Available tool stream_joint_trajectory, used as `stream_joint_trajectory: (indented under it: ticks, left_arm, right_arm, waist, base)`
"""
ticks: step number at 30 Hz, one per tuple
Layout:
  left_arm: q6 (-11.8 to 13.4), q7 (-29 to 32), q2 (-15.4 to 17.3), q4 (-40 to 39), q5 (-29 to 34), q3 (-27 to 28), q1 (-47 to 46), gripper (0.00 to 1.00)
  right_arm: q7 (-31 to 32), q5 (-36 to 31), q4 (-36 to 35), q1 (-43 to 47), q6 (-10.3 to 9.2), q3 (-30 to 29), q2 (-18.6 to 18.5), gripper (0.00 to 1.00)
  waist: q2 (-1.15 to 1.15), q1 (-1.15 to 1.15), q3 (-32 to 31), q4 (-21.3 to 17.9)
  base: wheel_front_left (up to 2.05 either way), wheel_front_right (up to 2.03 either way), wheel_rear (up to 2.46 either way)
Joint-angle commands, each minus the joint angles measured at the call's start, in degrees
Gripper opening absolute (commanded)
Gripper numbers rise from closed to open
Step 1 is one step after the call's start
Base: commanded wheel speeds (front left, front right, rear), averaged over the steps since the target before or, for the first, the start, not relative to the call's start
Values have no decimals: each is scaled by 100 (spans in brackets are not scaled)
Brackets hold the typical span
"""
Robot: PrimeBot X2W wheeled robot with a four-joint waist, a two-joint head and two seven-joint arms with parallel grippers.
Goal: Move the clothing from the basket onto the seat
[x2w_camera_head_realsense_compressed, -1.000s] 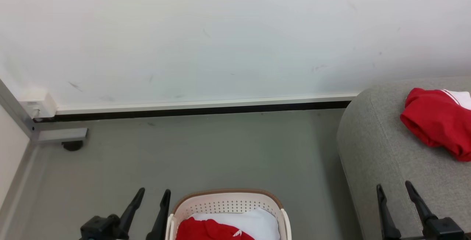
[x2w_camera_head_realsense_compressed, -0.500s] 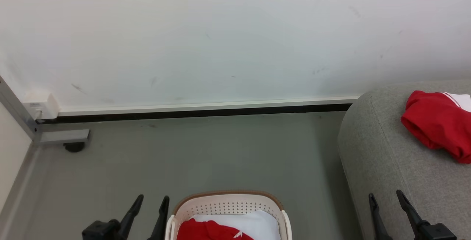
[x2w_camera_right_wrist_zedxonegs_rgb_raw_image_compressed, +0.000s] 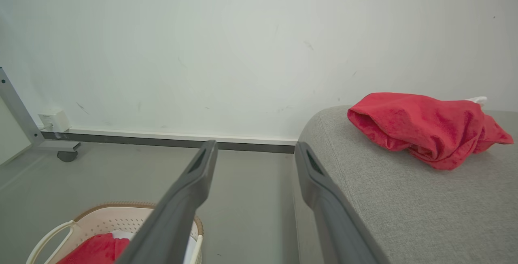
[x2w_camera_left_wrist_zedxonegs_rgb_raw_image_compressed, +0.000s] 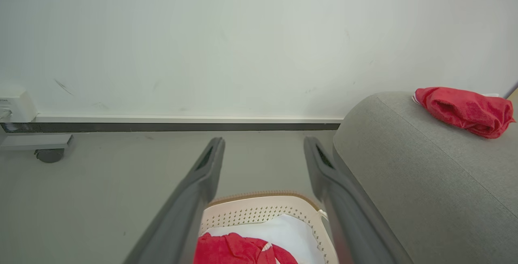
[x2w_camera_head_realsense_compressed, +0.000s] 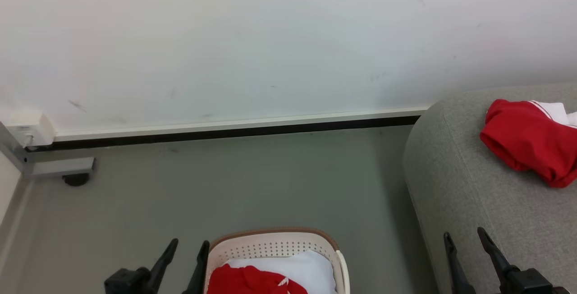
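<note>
Holds left jaws wide, empty, lower left beside basket (x2w_camera_head_realsense_compressed: 270, 250), likely ready for clothing (x2w_camera_head_realsense_compressed: 247, 281) inside; right jaws wide, empty, lower right by seat (x2w_camera_head_realsense_compressed: 451, 172).

Perforated plastic basket (x2w_camera_head_realsense_compressed: 270, 251), woven cloth seat (x2w_camera_head_realsense_compressed: 455, 186)

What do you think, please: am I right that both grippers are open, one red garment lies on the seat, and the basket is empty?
Not quite: the basket is not empty; the head view shows red and white clothing in it. The left gripper and right gripper are open, and one red garment lies on the seat.
</note>
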Motion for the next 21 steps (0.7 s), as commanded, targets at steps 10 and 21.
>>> stream_joint_trajectory:
  ticks: [10,21]
  left_arm:
    - [10,7,127,725,7,-517,-724,100]
    - [175,1153,213,1770,400,-955,-2010,100]
  right_arm:
    - [-1,181,-274,-352,-13,213,-17,100]
    - [-1,518,-738,-949,-13,457,-18,100]
  waist:
    - [0,0,593,-341]
    - [0,0,1852,-921]
  base:
    - [0,0,0]
    - [0,0,0]
